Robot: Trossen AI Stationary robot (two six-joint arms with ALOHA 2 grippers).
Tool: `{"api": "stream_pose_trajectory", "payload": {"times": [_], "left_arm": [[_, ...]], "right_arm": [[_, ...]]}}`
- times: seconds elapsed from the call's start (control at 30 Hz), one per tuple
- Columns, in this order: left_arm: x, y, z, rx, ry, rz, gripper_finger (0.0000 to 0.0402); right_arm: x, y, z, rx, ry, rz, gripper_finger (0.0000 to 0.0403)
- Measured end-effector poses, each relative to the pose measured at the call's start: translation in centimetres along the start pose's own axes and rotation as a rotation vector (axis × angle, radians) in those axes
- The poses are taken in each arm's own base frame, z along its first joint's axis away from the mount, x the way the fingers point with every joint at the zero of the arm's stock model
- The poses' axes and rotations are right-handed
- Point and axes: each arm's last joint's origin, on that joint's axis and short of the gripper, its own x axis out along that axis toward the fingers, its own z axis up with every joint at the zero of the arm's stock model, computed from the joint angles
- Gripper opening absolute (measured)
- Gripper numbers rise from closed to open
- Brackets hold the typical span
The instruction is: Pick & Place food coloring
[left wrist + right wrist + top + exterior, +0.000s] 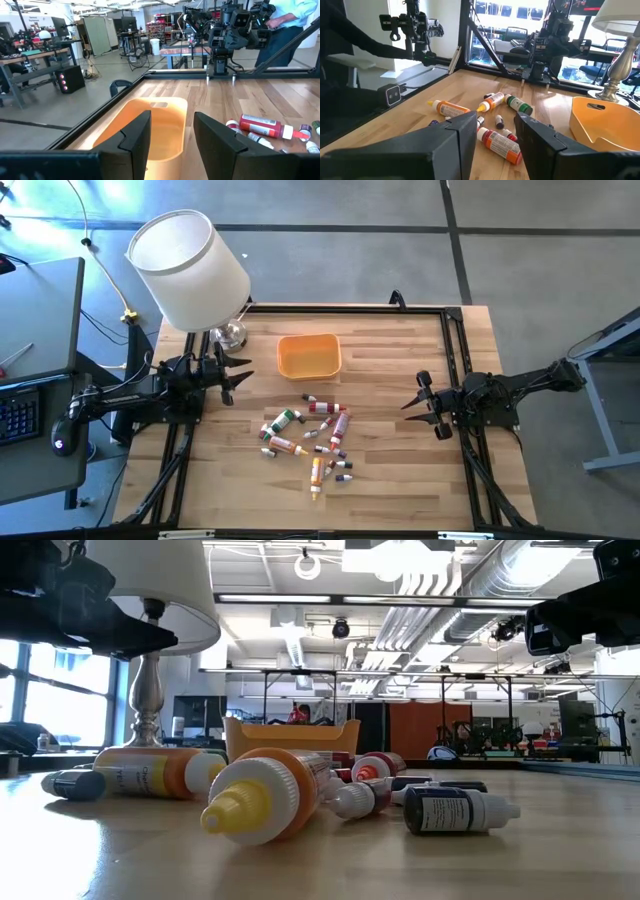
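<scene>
Bottles (312, 438) are lying scattered just in front of the tray (309, 355); left gripper (238, 376) and right gripper (418, 402) are both hanging part-open, empty; right one's sitting slightly nearer the pile.

Two matte-black robot arms flank the frame in the high view, left arm (130, 395) at mid-left, right arm (520, 390) at mid-right, each built of chunky jointed segments w/ black cabling along the links. Left gripper (243, 375) and right gripper (408, 406) end in slim, pointed dark fingers. Wrist views show those fingers (132, 137) as broad, flat, angular black plates w/ bevelled edges, lower centre of frame; same plates (535, 135) on the right side. Person at upper right of left wrist view wears a light-blue shirt (295, 10).
</scene>
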Motion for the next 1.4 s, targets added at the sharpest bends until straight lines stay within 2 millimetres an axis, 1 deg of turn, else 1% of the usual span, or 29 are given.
{"api": "stream_pose_trajectory", "payload": {"times": [0.47, 0.6, 0.9, 1.0, 1.07, 1.27, 1.33, 1.4], "left_arm": [[0.0, 0.0, 0.0, 0.000, 0.001, 0.000, 0.0145], [0.0, 0.0, 0.0, 0.000, 0.001, 0.000, 0.0145], [0.0, 0.0, 0.0, 0.000, 0.000, 0.000, 0.0145], [0.0, 0.0, 0.0, 0.000, 0.001, 0.000, 0.0145], [0.0, 0.0, 0.0, 0.000, 0.000, 0.000, 0.0145], [0.0, 0.0, 0.0, 0.000, 0.000, 0.000, 0.0145], [0.0, 0.0, 0.0, 0.000, 0.000, 0.000, 0.0145], [0.0, 0.0, 0.0, 0.000, 0.000, 0.000, 0.0145]], "right_arm": [[0.0, 0.0, 0.0, 0.000, 0.000, -0.002, 0.0128], [0.0, -0.1, 0.0, 0.001, 0.005, -0.045, 0.0128], [0.0, -0.1, 0.0, 0.005, 0.001, -0.050, 0.0128], [-0.1, -0.4, 0.8, -0.054, -0.072, -0.114, 0.0128], [-0.1, -0.4, 1.2, -0.072, -0.108, -0.124, 0.0128], [-0.1, -0.5, 1.2, -0.076, -0.110, -0.139, 0.0128], [-0.1, -0.6, 1.2, -0.075, -0.110, -0.179, 0.0128], [-0.2, -0.8, 1.2, -0.095, -0.095, -0.263, 0.0128]]}}
